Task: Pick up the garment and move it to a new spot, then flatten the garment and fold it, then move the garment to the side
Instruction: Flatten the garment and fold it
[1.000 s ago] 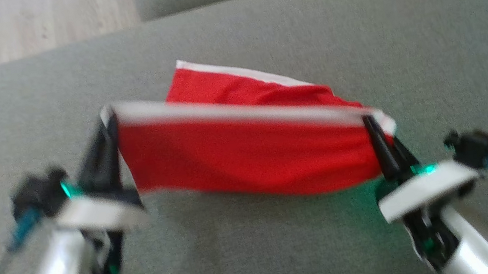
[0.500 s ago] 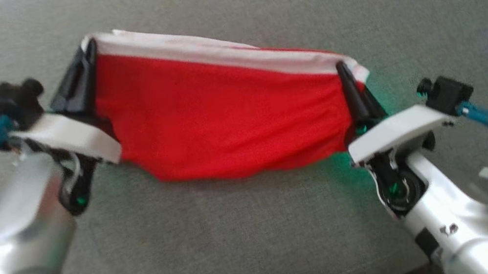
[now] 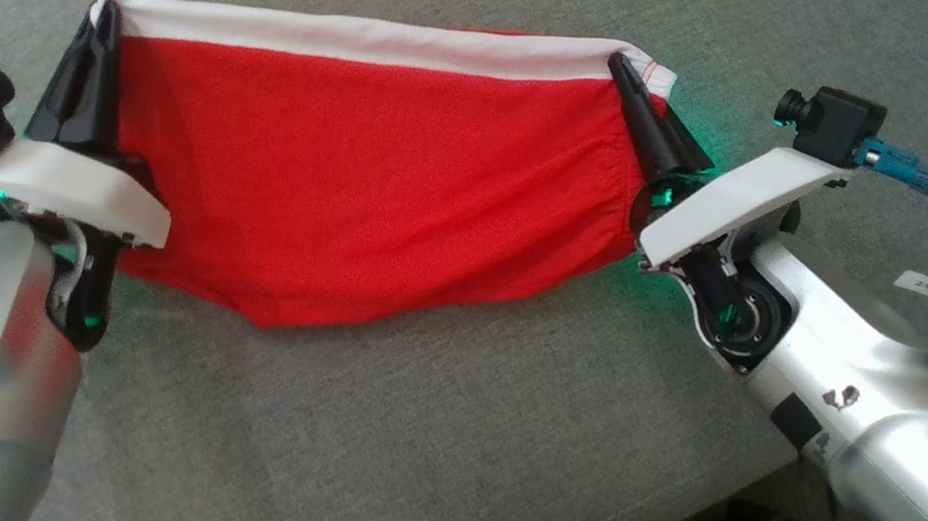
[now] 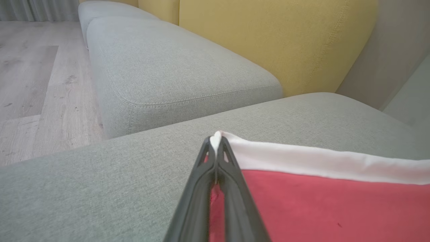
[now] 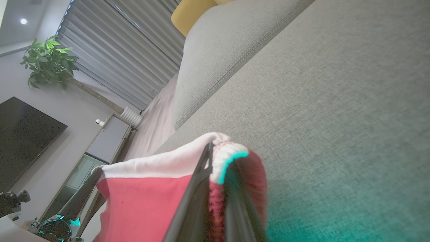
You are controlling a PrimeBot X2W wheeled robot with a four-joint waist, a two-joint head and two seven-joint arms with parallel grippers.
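Note:
A red garment (image 3: 374, 172) with a white band along its top edge hangs stretched between my two grippers above a grey sofa cushion (image 3: 366, 465). My left gripper (image 3: 102, 14) is shut on the band's left corner, and the left wrist view shows the white hem (image 4: 302, 161) pinched at the tips of that gripper (image 4: 215, 139). My right gripper (image 3: 621, 69) is shut on the right corner; in the right wrist view the bunched fabric (image 5: 231, 154) wraps over the tips of that gripper (image 5: 215, 151). The garment's lower edge sags to the cushion.
A second grey cushion (image 4: 174, 67) and a yellow backrest (image 4: 275, 40) lie beyond the garment. Wooden floor (image 4: 30, 84) lies to the left of the sofa. The cushion's front edge runs near my right forearm (image 3: 868, 419).
The head camera has tilted down and closer, so the folded pile at left has left the view. Both grippers have lowered the garment's band and spread the cloth wider.

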